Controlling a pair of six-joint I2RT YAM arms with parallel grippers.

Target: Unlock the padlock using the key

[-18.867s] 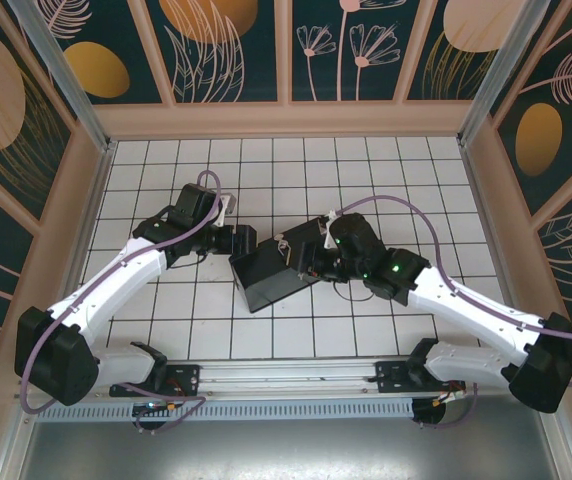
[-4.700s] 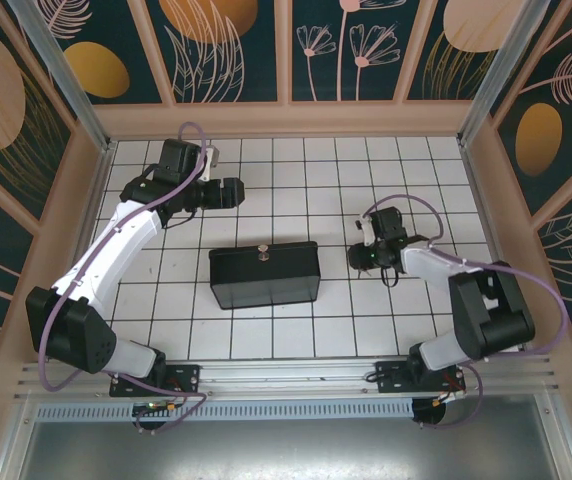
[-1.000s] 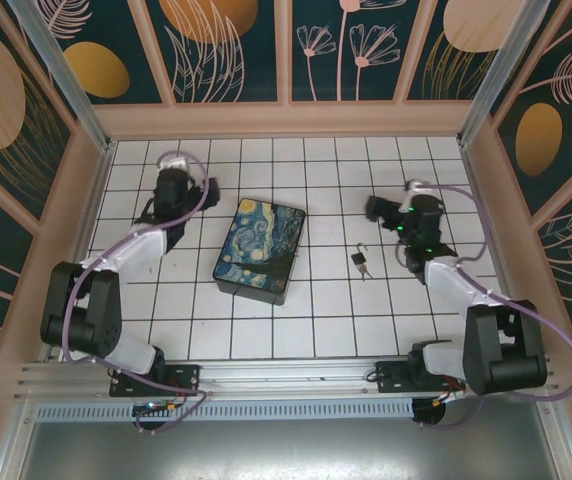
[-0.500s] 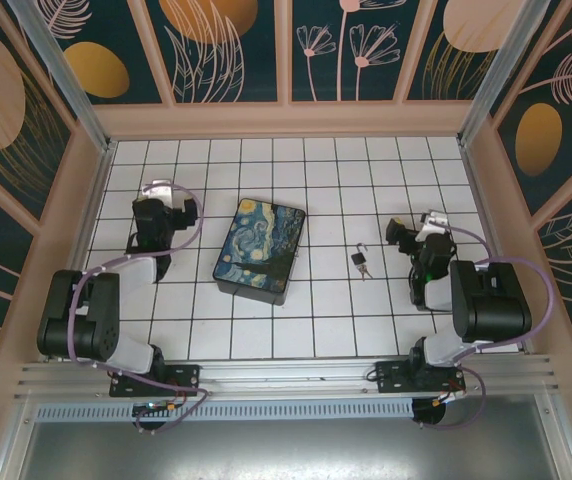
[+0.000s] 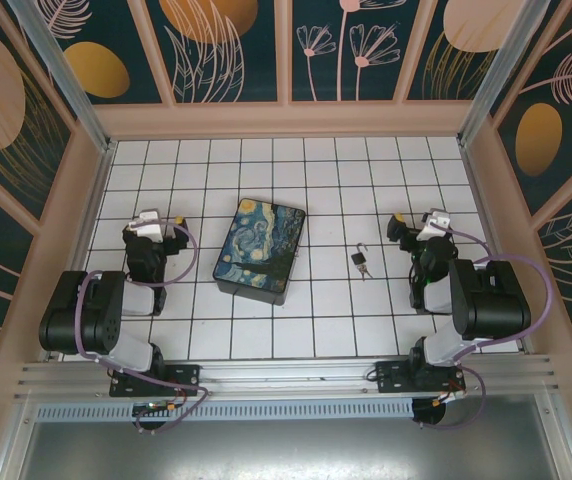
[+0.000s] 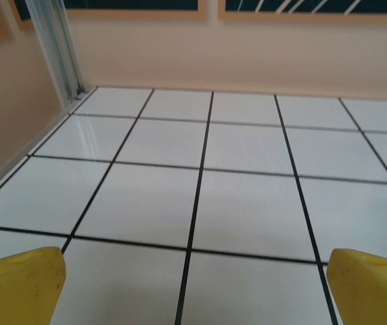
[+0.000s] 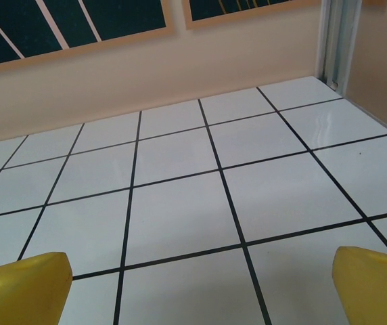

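A tiny silvery padlock [image 5: 359, 256] — slim key [image 5: 365, 270] just beside.

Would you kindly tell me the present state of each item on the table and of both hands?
padlock: lying loose, unheld; too small to tell whether it is locked.
key: lying right by the padlock, unheld.
box: lid shut, painted side up.
left hand: open, empty.
right hand: open, empty.
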